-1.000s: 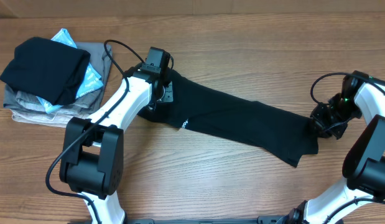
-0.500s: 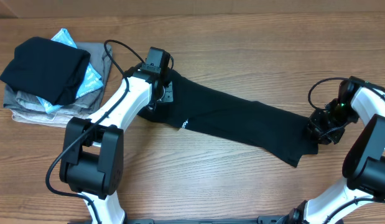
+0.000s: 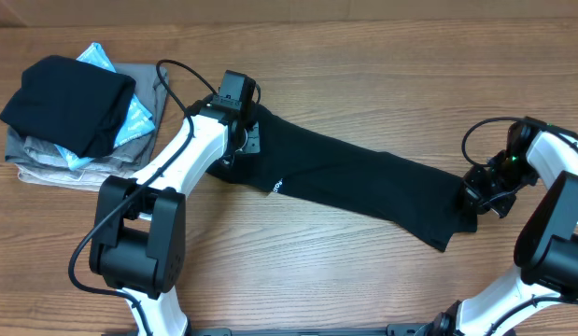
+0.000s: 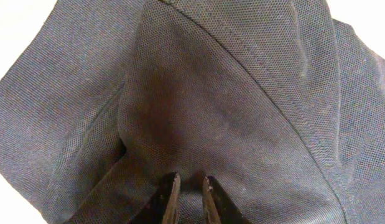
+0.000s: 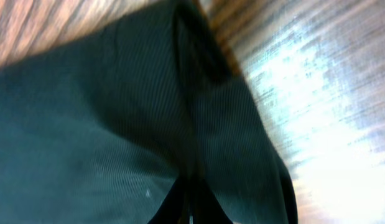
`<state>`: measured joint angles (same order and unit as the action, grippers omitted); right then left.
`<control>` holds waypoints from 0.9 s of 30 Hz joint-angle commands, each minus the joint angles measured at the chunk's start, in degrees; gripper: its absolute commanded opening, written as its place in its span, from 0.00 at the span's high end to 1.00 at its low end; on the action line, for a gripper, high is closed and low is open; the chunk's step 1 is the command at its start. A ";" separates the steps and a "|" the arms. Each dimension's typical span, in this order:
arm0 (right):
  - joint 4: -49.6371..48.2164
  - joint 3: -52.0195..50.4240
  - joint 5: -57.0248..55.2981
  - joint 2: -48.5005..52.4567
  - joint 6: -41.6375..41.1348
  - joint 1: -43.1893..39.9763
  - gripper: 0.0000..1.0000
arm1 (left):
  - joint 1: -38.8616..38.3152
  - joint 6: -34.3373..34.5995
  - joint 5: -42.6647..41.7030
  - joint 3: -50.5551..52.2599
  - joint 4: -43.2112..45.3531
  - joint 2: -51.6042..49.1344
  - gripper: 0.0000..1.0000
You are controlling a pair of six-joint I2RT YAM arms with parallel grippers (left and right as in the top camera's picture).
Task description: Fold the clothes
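While the left pincer (image 4: 189, 182) is slightly open over one end of the soft black T-shirt (image 3: 363, 182), the right pincer (image 5: 187, 186) pinches the other end, squeezed tight. The shirt lies in a long narrow strip on the brown wooden table (image 3: 363, 56), beside the pile of folded clothes (image 3: 69, 112). It looks partly folded; shorter folds are left, I think.

Far left: garment pile (image 3: 78, 112) blocks. Middle: black T-shirt (image 3: 363, 182) spans diagonally. Far right, near centre: right arm.

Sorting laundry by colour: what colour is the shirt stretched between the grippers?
The T-shirt is plain black; clearest overhead.
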<state>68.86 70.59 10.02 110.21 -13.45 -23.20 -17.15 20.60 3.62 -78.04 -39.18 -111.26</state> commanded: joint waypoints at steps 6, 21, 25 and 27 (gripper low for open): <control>4.37 11.02 0.83 0.04 0.22 -0.02 0.96 | 0.26 -1.29 -0.26 0.04 0.00 0.04 0.83; -3.06 11.50 0.31 0.07 4.11 -0.04 0.96 | 0.26 -1.29 -0.24 0.04 0.02 0.04 0.83; -4.20 10.88 -1.09 0.11 4.31 -0.04 0.96 | 0.26 -1.29 -0.24 0.04 0.04 0.04 0.83; -4.50 10.29 -1.62 0.35 4.28 -0.02 0.97 | 0.26 -1.29 -0.24 0.04 0.04 0.04 0.83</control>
<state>64.97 80.99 10.00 110.21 -10.11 -23.22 -17.15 20.60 3.62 -78.04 -39.18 -111.26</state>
